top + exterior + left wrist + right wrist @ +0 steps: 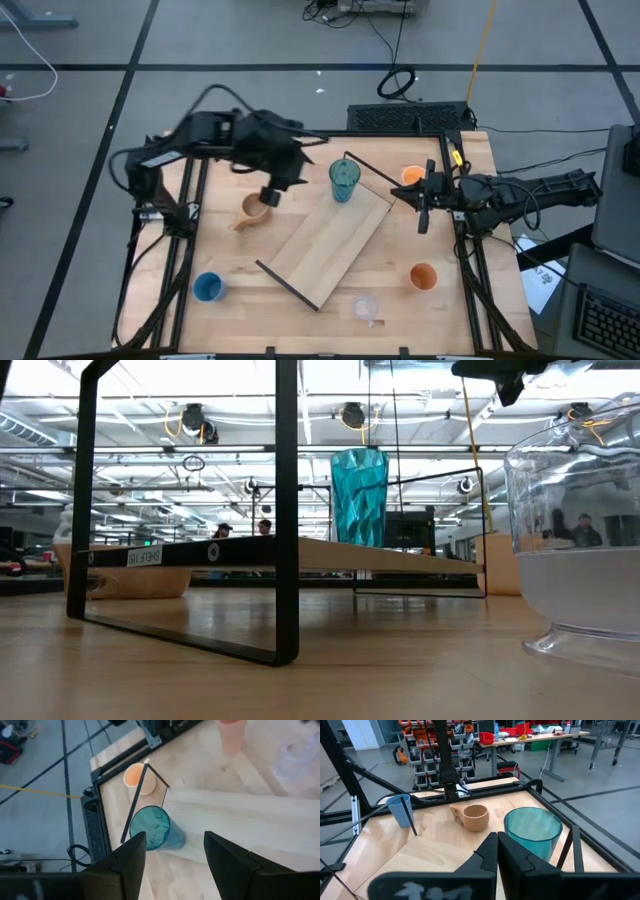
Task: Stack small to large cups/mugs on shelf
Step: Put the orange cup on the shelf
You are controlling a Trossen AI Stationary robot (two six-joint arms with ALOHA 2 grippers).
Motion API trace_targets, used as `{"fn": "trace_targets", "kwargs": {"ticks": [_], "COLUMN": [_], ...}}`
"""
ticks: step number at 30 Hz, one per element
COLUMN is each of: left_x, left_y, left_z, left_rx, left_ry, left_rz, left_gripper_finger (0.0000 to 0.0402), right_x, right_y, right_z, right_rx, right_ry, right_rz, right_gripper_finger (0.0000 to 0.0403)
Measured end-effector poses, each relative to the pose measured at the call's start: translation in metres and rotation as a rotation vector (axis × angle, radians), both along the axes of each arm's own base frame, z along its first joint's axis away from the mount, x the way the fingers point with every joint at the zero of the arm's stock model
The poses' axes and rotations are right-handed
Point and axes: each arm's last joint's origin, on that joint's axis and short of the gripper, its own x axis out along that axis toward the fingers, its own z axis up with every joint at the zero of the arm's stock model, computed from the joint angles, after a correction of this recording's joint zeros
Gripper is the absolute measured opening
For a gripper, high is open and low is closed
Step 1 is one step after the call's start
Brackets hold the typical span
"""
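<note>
**Cups and mugs: one on the shelf, five on the worktop**

Cups and mugs are found in two places. The teal tumbler (344,180) is seen standing upright on the shelf (330,245), close to the far end rail. The remaining five are spread over the worktop (250,310): the tan mug (255,209) just beside the shelf, the blue cup (207,287) near the front left corner, the clear cup (365,307) by the shelf's near end, one orange cup (423,276) well apart to the right, and the other orange cup (411,176) at the back.

The left gripper (172,860) is held above the worktop between the tan mug and the tumbler, its fingers apart and nothing between them. The right gripper (497,855) is parked by the right edge, fingers together and empty.

The vessels are judged to be light, stiff and smooth-walled, so slipping and tipping are the likely risks. The tumbler's faceted wall should give some purchase. Each cup is probably best taken across its rim, one finger inside and one outside; the mug may be gripped likewise, away from its handle. Gentle lowering is advised when nesting.
</note>
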Motion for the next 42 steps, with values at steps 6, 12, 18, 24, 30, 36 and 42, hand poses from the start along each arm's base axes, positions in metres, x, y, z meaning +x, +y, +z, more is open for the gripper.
{"fn": "trace_targets", "kwargs": {"ticks": [6,12,18,24,30,36,42], "left_x": [-0.033,-0.055,-0.079,-0.099,-0.114,-0.117,-0.111], "left_y": [-0.014,-0.029,-0.038,-0.051,-0.058,-0.063,-0.078], "left_z": [0.015,0.022,0.026,0.028,0.032,0.033,0.030], "left_rx": [-0.083,-0.061,-0.085,-0.114,-0.087,-0.119,-0.109], "left_ry": [-0.005,-0.004,0.033,0.068,0.050,0.043,-0.016], "left_rz": [0.047,0.079,0.075,0.052,0.029,0.020,0.001], "left_gripper_finger": [0.0202,0.0202,0.0202,0.0202,0.0201,0.0164,0.0115], "right_x": [0.001,0.005,0.013,0.020,0.027,0.034,0.045], "right_y": [0.000,0.001,0.002,0.003,0.007,0.023,0.039], "right_z": [0.003,0.005,0.002,-0.003,-0.006,-0.004,0.004], "right_rx": [0.003,0.004,0.008,0.045,0.052,-0.005,-0.080], "right_ry": [-0.036,-0.061,-0.044,-0.026,-0.017,-0.056,-0.176], "right_rz": [0.001,0.002,0.000,-0.008,0.001,0.087,0.074], "right_gripper_finger": [0.0000,0.0000,0.0000,0.0000,0.0000,0.0000,0.0000]}}
